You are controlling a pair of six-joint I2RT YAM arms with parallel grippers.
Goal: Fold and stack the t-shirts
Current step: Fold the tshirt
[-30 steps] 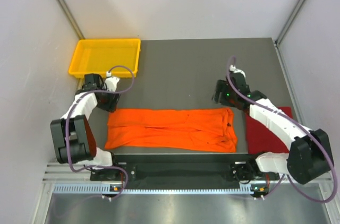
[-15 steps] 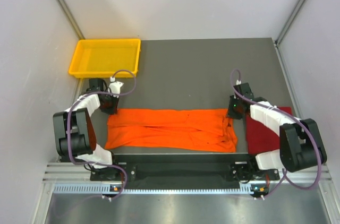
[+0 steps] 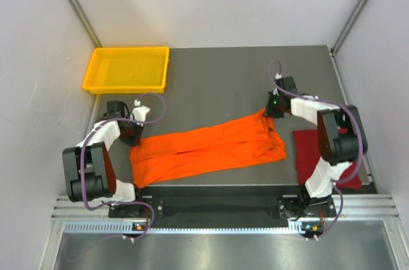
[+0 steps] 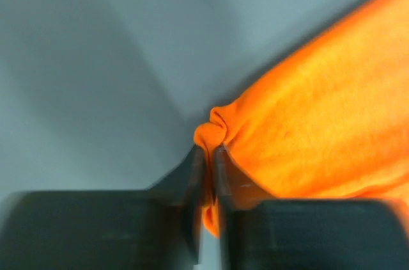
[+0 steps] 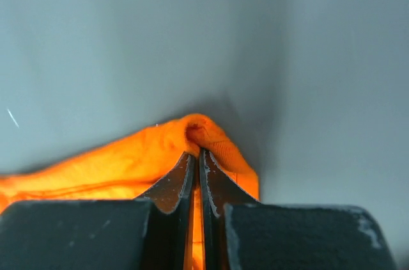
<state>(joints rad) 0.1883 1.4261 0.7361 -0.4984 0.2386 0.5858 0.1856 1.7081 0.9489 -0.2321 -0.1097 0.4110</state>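
Left claw (image 3: pixel 134 142) clamped on orange shirt (image 3: pixel 211 148), far-left corner | right claw (image 3: pixel 271 111) clamped on far-right corner, now dragged farther back, cloth slanted | shirt being turned flat on table | red shirt (image 3: pixel 305 151) near right, unstacked

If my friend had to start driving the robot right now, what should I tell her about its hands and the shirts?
Left gripper: shut on the left end corner of the orange t-shirt.
Right gripper: shut on the orange t-shirt's far right corner.
Where things are: the orange t-shirt stretches between the two grippers as a long band, slanting across the table. The dark red t-shirt lies on the right, partly under the right arm.
Done: the orange one looks folded lengthwise.
Left: fold it shorter, then stack the two shirts.
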